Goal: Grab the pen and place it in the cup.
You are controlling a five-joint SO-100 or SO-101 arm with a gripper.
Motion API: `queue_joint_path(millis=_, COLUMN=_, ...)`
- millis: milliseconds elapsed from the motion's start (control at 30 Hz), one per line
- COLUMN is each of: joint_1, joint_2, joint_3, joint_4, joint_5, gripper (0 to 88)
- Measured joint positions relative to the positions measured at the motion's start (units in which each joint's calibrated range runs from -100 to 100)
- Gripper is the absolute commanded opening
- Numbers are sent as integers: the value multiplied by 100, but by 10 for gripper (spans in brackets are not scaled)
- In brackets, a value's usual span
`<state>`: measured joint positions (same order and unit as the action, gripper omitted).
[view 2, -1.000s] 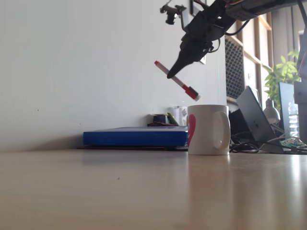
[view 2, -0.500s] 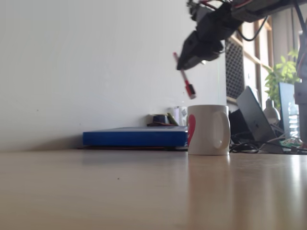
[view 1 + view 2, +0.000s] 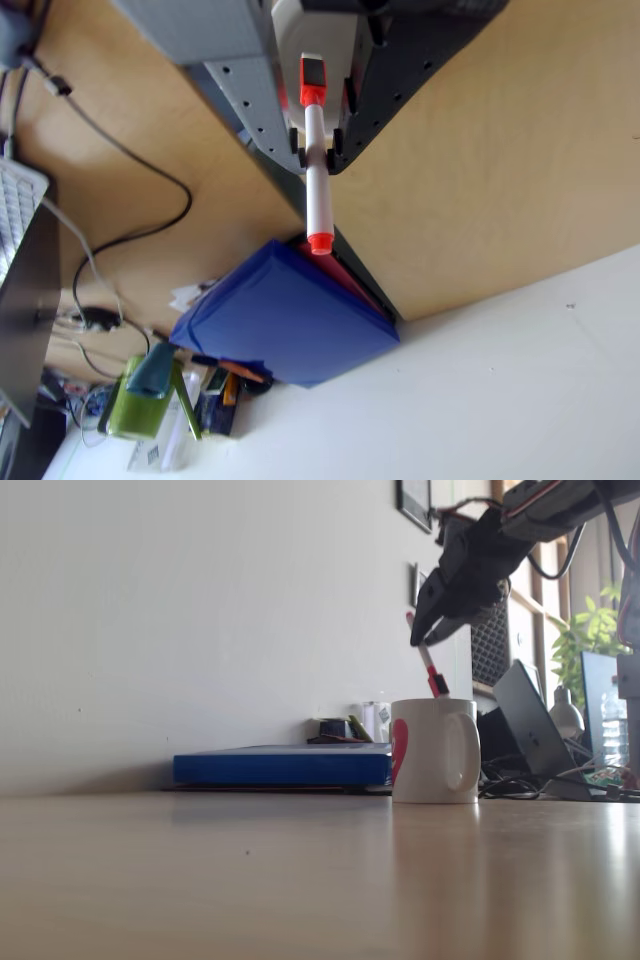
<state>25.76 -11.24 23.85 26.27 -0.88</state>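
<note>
In the fixed view my black gripper hangs over the white cup, shut on the pen. The pen is steeply tilted, its red lower end just above the cup's rim near the middle; whether it touches the rim I cannot tell. The cup stands upright on the wooden table with a pinkish-red patch on its left and its handle to the right. In the other view the gripper pinches the pen's white barrel near the middle, with one orange-red end up by the gripper body and the other pointing down.
A flat blue book lies against the wall left of the cup, also the blue book below the pen. A laptop, cables and a plant crowd the right. A green object and black cables lie nearby.
The arm has swung right. The pen has turned from a shallow slant to nearly upright, and its lower end now hangs at the cup's rim.
</note>
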Motion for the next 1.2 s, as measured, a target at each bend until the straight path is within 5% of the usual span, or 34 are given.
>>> queue_joint_path(millis=1000, joint_1=-22, joint_2=0, joint_3=2048, joint_4=-559, joint_5=-186, gripper=18)
queue_joint_path(millis=1200, joint_1=-103, joint_2=0, joint_3=2048, joint_4=-525, joint_5=-171, gripper=232)
